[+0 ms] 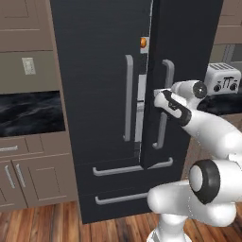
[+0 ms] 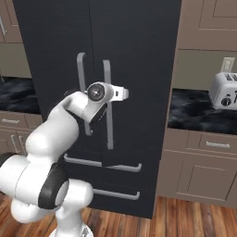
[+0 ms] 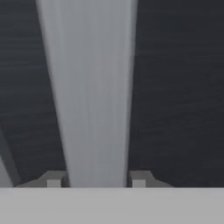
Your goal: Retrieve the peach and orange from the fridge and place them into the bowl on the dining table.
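**End effector on right door handle of fridge**

Tall black fridge (image 1: 104, 94) straight ahead, between brown cabinets (image 1: 28, 179). Right door slightly ajar in the left base view, a narrow gap down the middle with pale shelf edges inside. Orange (image 1: 143, 42) just visible through that gap, high up, level with the top of the handles. Peach, bowl and dining table out of sight.

White arm reaching forward from the base, end effector (image 1: 158, 97) at the right door handle (image 1: 166, 101), about midway up the bar. Seen in the right base view too, wrist pressed close to the same handle (image 2: 108, 104), with the left door handle (image 2: 82, 92) just beside it.

From the hand view, grey bar (image 3: 89, 92) running up between the two fingertips (image 3: 54, 178), one on each side and both touching or nearly touching its edges. End effector (image 3: 96, 180) narrowed around the bar, apparently gripping it.

Two lower drawers with horizontal grey handles (image 1: 118, 169) closed beneath the doors. Silver toaster (image 1: 222, 78) on the dark marble counter (image 2: 199, 111) to the right of the fridge. Wooden floor (image 1: 47, 224) below.
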Controlling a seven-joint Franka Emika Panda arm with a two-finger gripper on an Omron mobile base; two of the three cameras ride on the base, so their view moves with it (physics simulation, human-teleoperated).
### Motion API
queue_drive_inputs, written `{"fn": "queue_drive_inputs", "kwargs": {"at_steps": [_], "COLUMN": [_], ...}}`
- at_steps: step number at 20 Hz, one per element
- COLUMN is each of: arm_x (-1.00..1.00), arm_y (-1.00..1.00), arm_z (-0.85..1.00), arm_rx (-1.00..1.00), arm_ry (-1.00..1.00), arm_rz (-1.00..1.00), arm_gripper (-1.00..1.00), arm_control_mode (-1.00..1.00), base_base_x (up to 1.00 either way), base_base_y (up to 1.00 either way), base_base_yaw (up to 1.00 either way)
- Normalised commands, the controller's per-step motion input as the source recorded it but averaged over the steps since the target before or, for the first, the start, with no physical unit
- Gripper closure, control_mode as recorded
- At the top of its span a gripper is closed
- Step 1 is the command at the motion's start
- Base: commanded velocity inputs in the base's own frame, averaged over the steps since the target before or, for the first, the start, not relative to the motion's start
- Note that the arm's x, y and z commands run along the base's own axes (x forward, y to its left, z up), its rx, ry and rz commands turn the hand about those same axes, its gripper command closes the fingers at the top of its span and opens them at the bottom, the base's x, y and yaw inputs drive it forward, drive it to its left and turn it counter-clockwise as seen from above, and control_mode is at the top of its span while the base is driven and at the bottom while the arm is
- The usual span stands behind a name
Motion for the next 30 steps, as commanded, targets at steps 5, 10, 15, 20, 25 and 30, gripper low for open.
{"fn": "queue_drive_inputs", "kwargs": {"at_steps": [5,10,15,20,25,30], "arm_x": [-1.00,-1.00,-1.00,-1.00,-0.86,-0.41], "arm_y": [-1.00,-1.00,-0.66,-0.09,0.25,0.87], "arm_z": [0.00,0.01,0.23,0.45,0.78,0.66], "arm_rx": [0.05,0.07,0.02,-0.04,-0.25,-0.53], "arm_ry": [0.10,0.20,0.11,-0.06,-0.08,0.01], "arm_rz": [-0.07,-0.10,-0.04,0.06,0.13,0.03], "arm_gripper": [1.00,-1.00,-1.00,-1.00,-1.00,-1.00], "arm_control_mode": [-1.00,-1.00,-1.00,-1.00,-1.00,-1.00], "base_base_x": [0.00,0.00,0.00,0.00,0.00,0.00], "base_base_y": [0.00,0.00,0.00,0.00,0.00,0.00], "base_base_yaw": [0.00,0.00,0.00,0.00,0.00,0.00]}}
